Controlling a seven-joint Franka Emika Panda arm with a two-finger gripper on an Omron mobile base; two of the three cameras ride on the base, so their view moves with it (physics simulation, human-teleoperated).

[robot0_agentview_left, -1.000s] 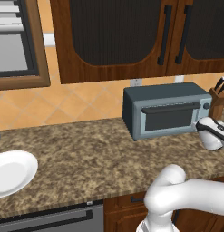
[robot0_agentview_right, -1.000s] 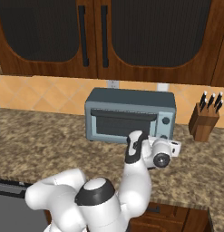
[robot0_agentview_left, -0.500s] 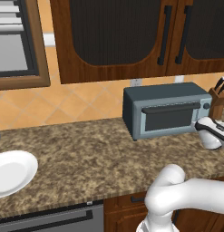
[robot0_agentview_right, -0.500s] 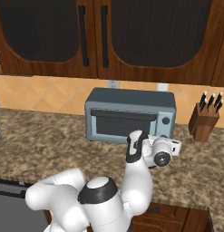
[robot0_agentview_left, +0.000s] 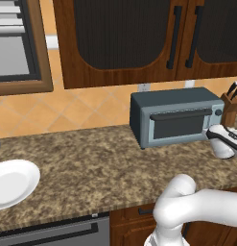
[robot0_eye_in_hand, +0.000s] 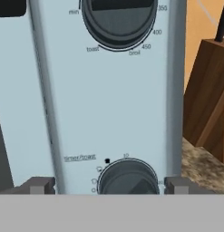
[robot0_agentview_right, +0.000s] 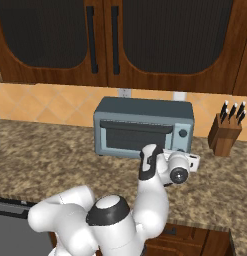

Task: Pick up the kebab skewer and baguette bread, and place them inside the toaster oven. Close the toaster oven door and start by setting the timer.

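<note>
The toaster oven (robot0_agentview_right: 143,127) stands on the counter (robot0_agentview_left: 91,168) with its door (robot0_agentview_left: 180,123) shut, a knife block (robot0_agentview_right: 225,134) just to its right. Its timer knob (robot0_eye_in_hand: 128,177) sits just ahead, right of centre between the gripper (robot0_eye_in_hand: 108,185)'s two fingers (robot0_eye_in_hand: 38,185), which stand spread and empty either side of it, so the coming move looks like a straight closing pinch.

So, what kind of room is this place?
A home kitchen, most likely, in rendered form. A toaster oven stands on a speckled stone counter, a knife block beside it, with dark wooden wall cabinets above.
</note>
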